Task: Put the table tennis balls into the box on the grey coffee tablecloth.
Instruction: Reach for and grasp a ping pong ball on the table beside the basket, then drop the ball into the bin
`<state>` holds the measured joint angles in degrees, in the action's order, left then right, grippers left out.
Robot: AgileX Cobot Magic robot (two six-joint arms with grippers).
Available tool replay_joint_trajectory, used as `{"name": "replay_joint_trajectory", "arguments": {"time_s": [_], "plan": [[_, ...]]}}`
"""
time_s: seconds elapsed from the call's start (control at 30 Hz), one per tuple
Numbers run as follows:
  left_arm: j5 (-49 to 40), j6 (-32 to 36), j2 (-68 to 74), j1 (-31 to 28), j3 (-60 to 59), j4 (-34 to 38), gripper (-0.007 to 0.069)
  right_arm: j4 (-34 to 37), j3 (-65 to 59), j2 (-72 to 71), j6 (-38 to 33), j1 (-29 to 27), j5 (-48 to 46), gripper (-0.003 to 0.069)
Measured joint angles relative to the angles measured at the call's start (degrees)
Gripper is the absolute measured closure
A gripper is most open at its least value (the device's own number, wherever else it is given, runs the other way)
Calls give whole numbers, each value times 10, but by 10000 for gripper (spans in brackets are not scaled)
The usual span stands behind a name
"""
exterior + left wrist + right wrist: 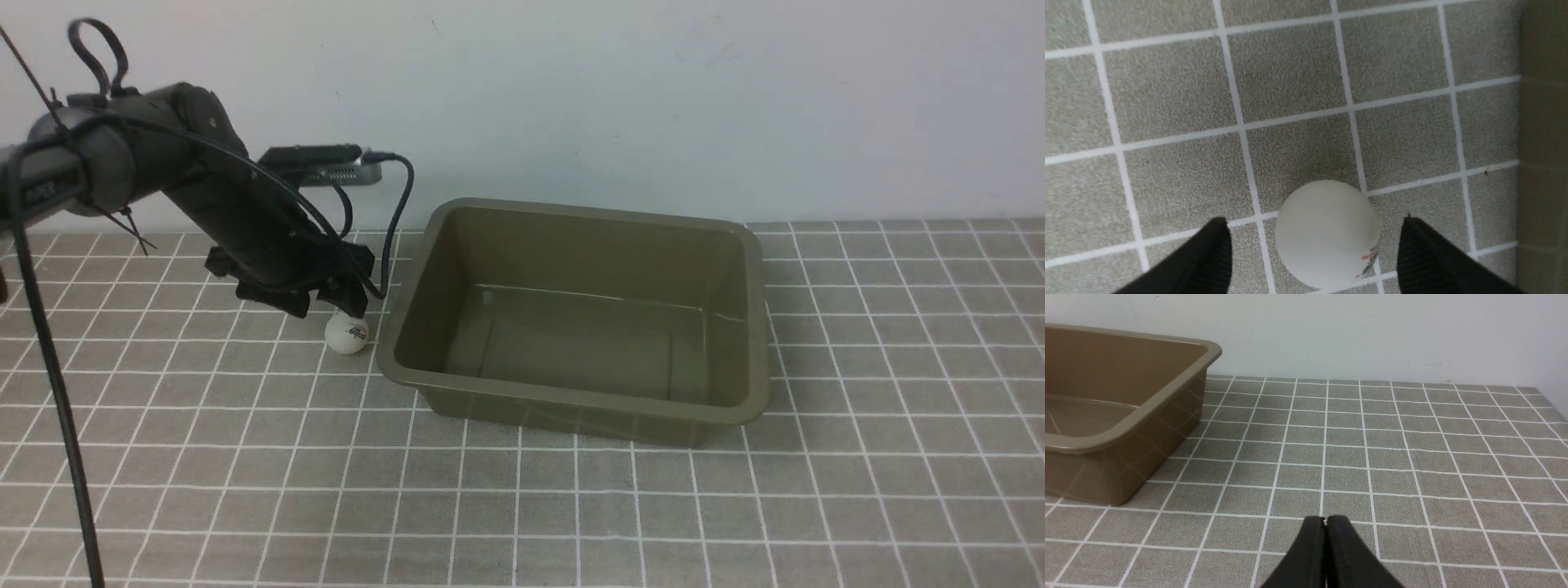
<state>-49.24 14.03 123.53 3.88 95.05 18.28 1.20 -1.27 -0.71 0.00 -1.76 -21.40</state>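
Observation:
A small white table tennis ball point(346, 334) with a dark-and-red logo lies on the grey grid tablecloth point(204, 457), just left of the olive-green box point(739, 404). The box stands at mid-table and nothing shows inside it. My left gripper point(326, 310) hangs just above the ball. In the left wrist view the ball point(1327, 234) sits between the two black fingertips of the open left gripper point(1314, 222), with a gap on each side. My right gripper point(1325, 520) is shut and empty, high over the cloth to the right of the box point(1126, 433); it is out of the front view.
A white wall runs behind the table. A black cable point(49, 367) hangs down at the far left. The box wall shows along one edge of the left wrist view point(1543, 143). Bare cloth lies in front of and to the right of the box.

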Motion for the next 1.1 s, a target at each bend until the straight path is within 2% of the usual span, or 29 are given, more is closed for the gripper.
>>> {"name": "replay_joint_trajectory", "arguments": {"time_s": [0.23,0.3,0.4,0.5,0.7,0.8,0.97,1.1], "plan": [[3,2,28,0,0,1,135,0,0,0,0,0,0,669],[4,2,33,0,0,1,167,0,0,0,0,0,0,669],[6,3,39,0,2,0,277,0,0,0,0,0,0,669],[0,5,40,0,5,0,272,0,0,0,0,0,0,669],[-89,1,10,0,52,-51,272,0,0,0,0,0,0,669],[-148,5,-37,8,90,-55,272,0,0,0,0,0,0,669],[-170,38,-85,55,114,-9,272,0,0,0,0,0,0,669],[-144,73,-78,130,115,35,272,0,0,0,0,0,0,669]]}}
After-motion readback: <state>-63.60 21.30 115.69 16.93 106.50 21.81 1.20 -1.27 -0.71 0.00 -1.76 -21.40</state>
